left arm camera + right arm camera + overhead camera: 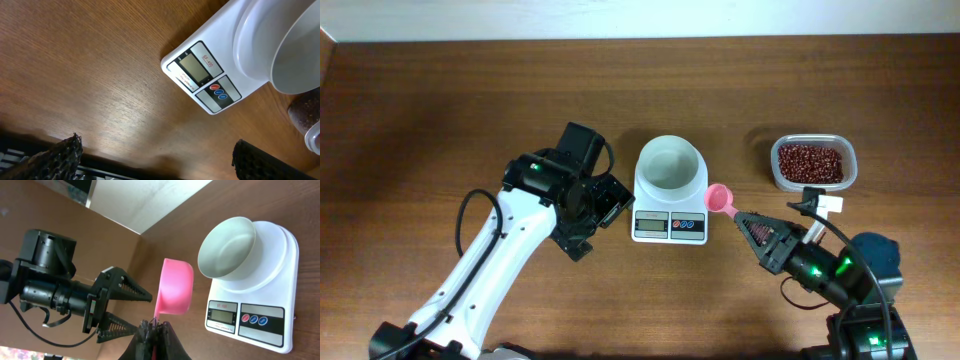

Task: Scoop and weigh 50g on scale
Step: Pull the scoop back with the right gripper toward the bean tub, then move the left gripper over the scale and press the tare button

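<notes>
you have the scale (669,200) sitting near the middle of the bench (440,100), its display and its red and blue buttons facing the near edge, and the round white bowl (670,163) resting on its platform. the beans (810,162) are still in the clear tub (848,165), which stands toward the right edge of the bench, well apart from the scale. your right gripper (744,219) is clenched on the handle of the pink spoon (719,198), and the spoon's cup sits just beside the right side of the scale, between the scale and the tub; whether it touches the bench you cannot tell. your left gripper (157,147) is released, its fingers spread wide and grasping nothing, and it sits just to the left of the scale, pointing toward the display.
</notes>
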{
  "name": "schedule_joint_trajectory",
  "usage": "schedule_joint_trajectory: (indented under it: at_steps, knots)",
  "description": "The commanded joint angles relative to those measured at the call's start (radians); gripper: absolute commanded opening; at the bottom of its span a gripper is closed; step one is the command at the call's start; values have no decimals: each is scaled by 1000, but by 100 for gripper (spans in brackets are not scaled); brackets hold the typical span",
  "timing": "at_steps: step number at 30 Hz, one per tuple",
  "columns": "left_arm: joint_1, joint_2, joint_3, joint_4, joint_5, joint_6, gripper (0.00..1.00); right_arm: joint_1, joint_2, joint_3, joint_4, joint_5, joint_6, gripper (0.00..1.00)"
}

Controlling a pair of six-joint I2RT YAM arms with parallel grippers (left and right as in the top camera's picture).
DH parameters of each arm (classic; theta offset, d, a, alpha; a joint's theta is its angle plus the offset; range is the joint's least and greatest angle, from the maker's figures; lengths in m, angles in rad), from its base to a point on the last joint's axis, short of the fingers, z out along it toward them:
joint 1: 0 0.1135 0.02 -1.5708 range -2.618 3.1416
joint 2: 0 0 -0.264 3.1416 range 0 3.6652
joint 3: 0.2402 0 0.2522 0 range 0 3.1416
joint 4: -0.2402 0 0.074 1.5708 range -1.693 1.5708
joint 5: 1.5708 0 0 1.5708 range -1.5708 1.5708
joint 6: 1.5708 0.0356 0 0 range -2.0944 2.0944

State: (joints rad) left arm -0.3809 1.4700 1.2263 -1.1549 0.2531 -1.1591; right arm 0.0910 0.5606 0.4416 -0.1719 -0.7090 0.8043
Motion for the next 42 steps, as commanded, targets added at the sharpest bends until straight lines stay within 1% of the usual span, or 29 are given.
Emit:
schedule_joint_trajectory:
  at_steps: [1,3,6,15,18,19,20,21,23,24,27,31,32,34,36,38,42]
  knots:
    - [4,6,-1,-2,-14,6,99,-46,-6,10,8,-77,-16,4]
    - [4,6,-1,-2,-14,6,99,-73,-6,10,8,-123,-16,4]
    - [4,6,-1,-1,-14,6,99,-100,-6,10,8,-134,-16,4]
    - [4,6,-1,-1,-15,6,99,-100,-6,10,21,-132,-74,4]
    - [4,6,-1,-2,-32,6,100,-100,-6,10,81,-118,-76,4]
    - [4,6,-1,-1,-41,31,86,-100,-6,10,128,-118,-76,4]
    - [4,6,-1,-1,-41,54,43,-100,-6,10,162,-118,-76,4]
    - [4,6,-1,-1,-41,62,23,-100,-6,10,188,-118,-76,4]
    - [2,6,-1,0,-41,77,3,-100,-6,10,199,-117,-76,4]
    - [1,6,-1,-1,-41,77,0,-100,-6,10,199,-109,-76,4]
    - [-13,6,-1,0,-57,77,0,-100,-6,10,199,-69,-76,4]
    - [-119,6,-1,8,-181,78,0,-100,-6,10,194,-66,-71,4]
    - [-145,6,-1,25,-196,98,0,-100,-6,10,194,-66,-71,4]
    - [-205,6,-1,122,-202,245,0,-100,-6,9,181,-66,-64,4]
    - [-262,6,-1,228,-201,451,0,-100,-6,10,145,-66,-64,4]
    - [-303,6,-1,299,-200,595,0,-100,-6,10,97,-64,-65,4]
    - [-354,7,-1,357,-198,601,0,-100,-5,9,35,-14,-72,4]
